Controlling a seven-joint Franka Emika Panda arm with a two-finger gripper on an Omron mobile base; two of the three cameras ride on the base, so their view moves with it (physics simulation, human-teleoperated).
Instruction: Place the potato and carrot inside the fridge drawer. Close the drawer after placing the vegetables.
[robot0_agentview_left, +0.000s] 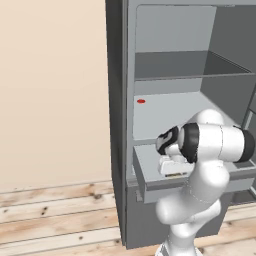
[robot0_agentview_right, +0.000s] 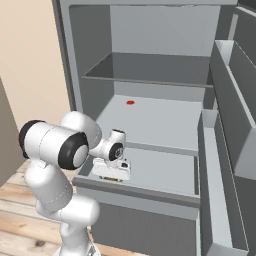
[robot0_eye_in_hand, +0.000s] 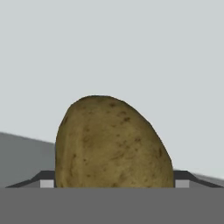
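The gripper (robot0_agentview_right: 112, 176) hangs over the fridge drawer (robot0_agentview_right: 150, 172), its fingers spread wide with the potato (robot0_eye_in_hand: 113, 144) sitting between them.

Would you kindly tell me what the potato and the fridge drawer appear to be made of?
Potato: organic, matte olive-brown skin with darker specks and faint dents. Fridge drawer: probably plastic, though painted metal is possible; smooth, uniform light grey, no sheen or grain.

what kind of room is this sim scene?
Likely a kitchen, rendered: a tall dark-grey fridge stands open with light-grey shelves and its fridge drawer pulled out, door bins at the side, on a wood plank floor by a beige wall.
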